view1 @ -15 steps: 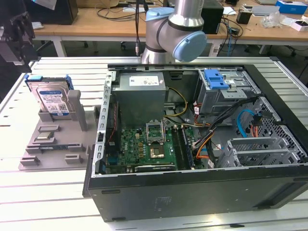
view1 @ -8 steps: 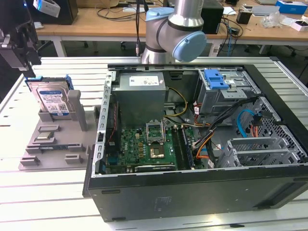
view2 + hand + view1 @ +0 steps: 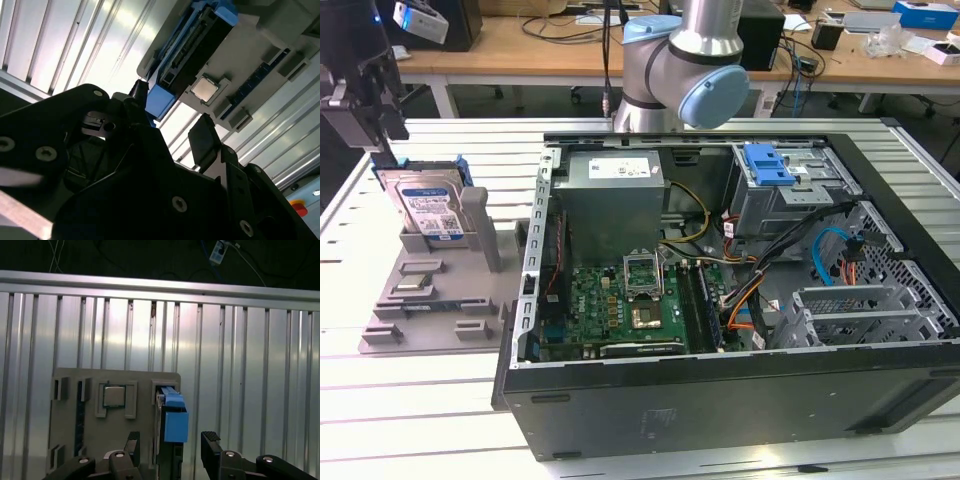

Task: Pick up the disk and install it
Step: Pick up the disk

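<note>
As the first wrist view shows, the claw [image 3: 171, 437] is held open over the disk [image 3: 175, 426], stood upright by a computer case [image 3: 720, 420].

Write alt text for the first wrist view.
The open gripper hangs over the disk, a finger on each side and neither touching it. The disk stands on edge in a slot of a grey holder, its blue rail facing the camera; a square processor chip sits in a recess beside it, on a ribbed metal table.

Slatted metal table [image 3: 410, 420], grey fixture plate [image 3: 440, 300], open computer case [image 3: 720, 400]
</note>
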Robot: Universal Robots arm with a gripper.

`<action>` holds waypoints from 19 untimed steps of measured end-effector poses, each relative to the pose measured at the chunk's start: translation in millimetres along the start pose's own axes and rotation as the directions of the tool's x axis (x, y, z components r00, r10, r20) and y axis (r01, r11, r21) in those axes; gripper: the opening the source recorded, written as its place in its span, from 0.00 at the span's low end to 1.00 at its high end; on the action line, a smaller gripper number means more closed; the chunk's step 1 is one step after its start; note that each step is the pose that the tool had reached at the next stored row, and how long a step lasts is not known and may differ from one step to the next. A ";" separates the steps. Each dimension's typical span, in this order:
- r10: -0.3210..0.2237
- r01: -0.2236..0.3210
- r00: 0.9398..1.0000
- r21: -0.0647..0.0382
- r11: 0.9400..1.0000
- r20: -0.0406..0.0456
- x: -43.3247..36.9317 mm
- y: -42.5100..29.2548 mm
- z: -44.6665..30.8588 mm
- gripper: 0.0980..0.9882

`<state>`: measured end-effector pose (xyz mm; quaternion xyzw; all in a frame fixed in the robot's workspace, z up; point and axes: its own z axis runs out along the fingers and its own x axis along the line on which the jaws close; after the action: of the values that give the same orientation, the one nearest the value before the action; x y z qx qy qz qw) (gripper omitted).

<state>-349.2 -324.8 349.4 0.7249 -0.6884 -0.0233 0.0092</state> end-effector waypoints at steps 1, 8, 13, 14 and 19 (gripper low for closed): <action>0.000 0.000 1.000 0.000 1.000 0.000 0.0 -0.3 1.2 0.56; 0.000 0.000 1.000 0.000 1.000 0.000 0.2 -1.7 6.5 0.56; 0.000 0.000 1.000 0.000 1.000 0.000 0.4 -2.8 10.2 0.56; 0.000 0.000 1.000 0.000 1.000 0.000 0.4 -3.0 11.0 0.56; 0.000 0.000 1.000 0.000 1.000 0.000 0.6 -5.0 21.1 0.56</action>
<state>-345.2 -324.8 328.1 0.7248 -0.6885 -0.0232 0.0092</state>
